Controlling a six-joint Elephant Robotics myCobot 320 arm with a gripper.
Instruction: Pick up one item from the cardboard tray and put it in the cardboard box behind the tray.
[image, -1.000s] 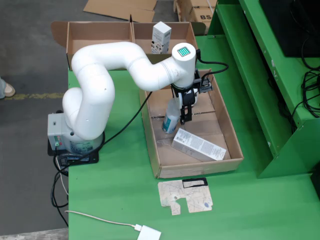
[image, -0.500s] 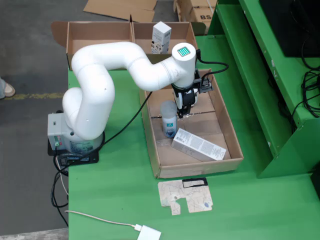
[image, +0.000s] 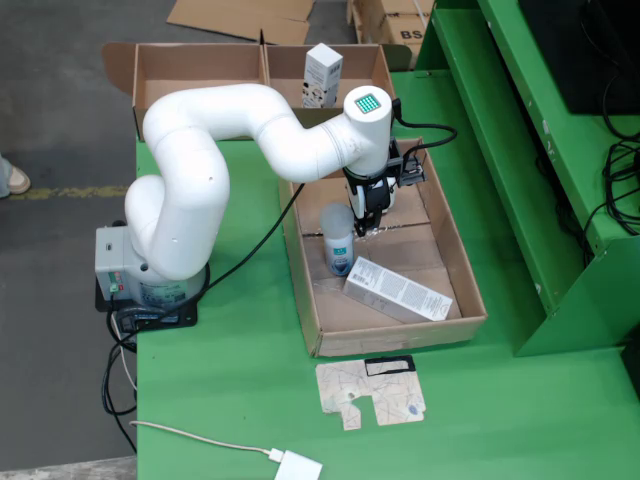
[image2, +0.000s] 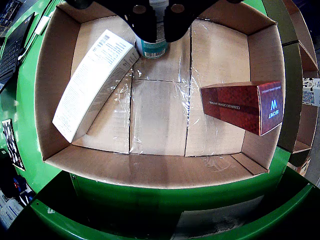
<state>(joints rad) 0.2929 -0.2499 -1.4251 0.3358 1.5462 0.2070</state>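
On the green table (image: 250, 400), nearest you in the fixed view, lie a flattened cardboard cutout (image: 371, 393) and a white adapter (image: 298, 467) on its cable. Behind them sits the cardboard tray (image: 400, 335). In it you have a long white carton (image: 397, 289) lying flat; the wrist view shows a barcode and dense print on its face (image2: 95, 75), too small to read. The same view shows a dark red carton (image2: 245, 106) against the tray wall, bearing a white "W" mark on its end and a line of white lettering that cannot be read reliably.

The gripper (image: 366, 224) stands just beside the small bottle (image: 338, 240). In the wrist view the bottle (image2: 152, 46) sits between the two black fingers (image2: 140, 20), but you cannot tell whether they clamp it.

The bottle is upright in the tray, translucent white with a teal label.

Farthest back, the cardboard box (image: 200, 65) holds an upright white carton (image: 322, 75).
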